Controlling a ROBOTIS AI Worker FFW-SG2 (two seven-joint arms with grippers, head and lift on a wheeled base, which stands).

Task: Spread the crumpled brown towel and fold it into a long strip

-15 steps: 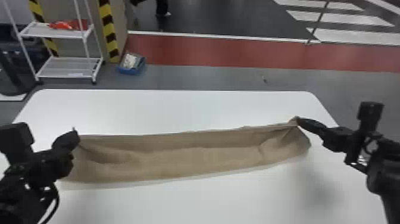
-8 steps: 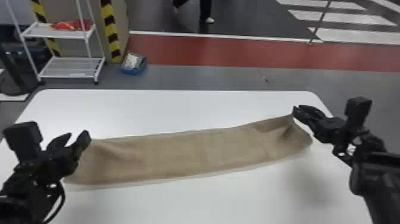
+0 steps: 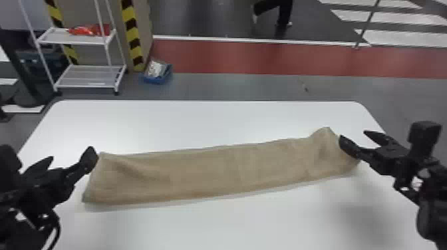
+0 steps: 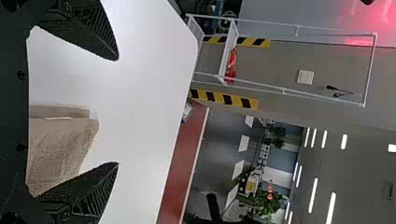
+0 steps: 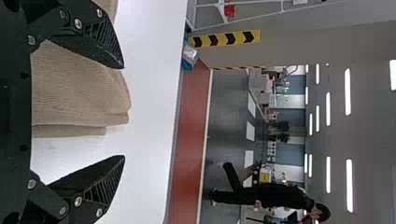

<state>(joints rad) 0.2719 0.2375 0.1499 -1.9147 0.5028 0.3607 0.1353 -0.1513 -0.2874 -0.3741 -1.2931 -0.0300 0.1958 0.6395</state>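
Left tool (image 3: pixel 72 153) and right tool (image 3: pixel 353 134), both wide, brown towel (image 3: pixel 216 174) between them.

The black left arm (image 3: pixel 25 206) comes in at the head view's left edge, the right arm (image 3: pixel 432 199) at its right. The left gripper (image 3: pixel 71 157) has its two flat fingers spread wide; the right gripper (image 3: pixel 354 135) is parted too, its fingers aimed inward and away from the camera. Both wrist views show ribbed inner finger faces, well apart.
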